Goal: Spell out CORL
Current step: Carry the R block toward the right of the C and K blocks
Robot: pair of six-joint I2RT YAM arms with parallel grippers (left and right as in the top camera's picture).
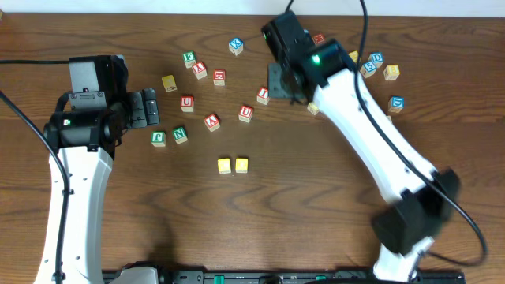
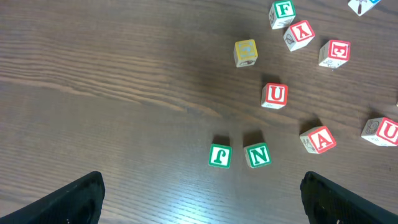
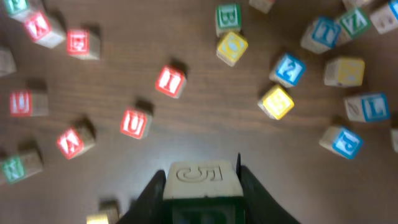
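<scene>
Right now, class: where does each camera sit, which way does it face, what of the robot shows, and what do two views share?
Overhead: above the table, facing down at a slant; the left arm and right arm both show.
Left wrist: on the left arm, facing down at the green N cube; the left fingers, open, show at the bottom corners.
Right wrist: on the right arm, facing down toward the blue L cube; the right fingers grip a pale cube.
Shared: overhead and left wrist both show the green N cube.

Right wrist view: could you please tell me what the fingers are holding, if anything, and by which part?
A wooden letter cube, pinched by two opposite side faces between the right gripper's fingers; an uncoloured embossed face shows.
</scene>
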